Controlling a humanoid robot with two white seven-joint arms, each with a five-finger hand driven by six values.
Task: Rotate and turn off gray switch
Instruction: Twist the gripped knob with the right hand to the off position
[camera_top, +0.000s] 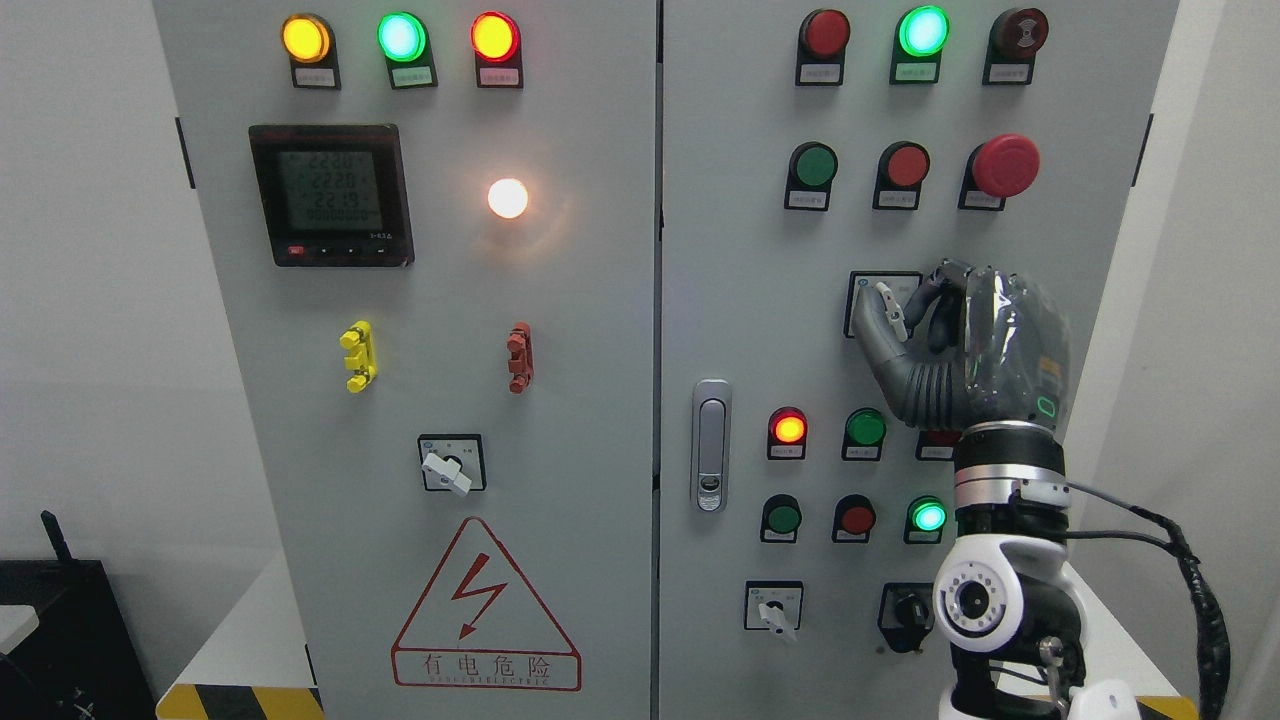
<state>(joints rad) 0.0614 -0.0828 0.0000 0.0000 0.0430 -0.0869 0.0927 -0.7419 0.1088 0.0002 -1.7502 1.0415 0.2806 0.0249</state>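
My right hand (960, 340) has its fingers (893, 312) grasping the gray switch (886, 296) on the cabinet's right door (760, 330); I judge the next move requires rotating it off.

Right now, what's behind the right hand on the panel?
The right hand covers most of a square black-framed switch plate; its pale gray switch handle shows between the fingers. The plate's right side is hidden.

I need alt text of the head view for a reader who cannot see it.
The right robot hand closes its fingers on a gray switch on the right door of a gray control cabinet, among lit indicator lamps and buttons. The left door carries a digital meter.
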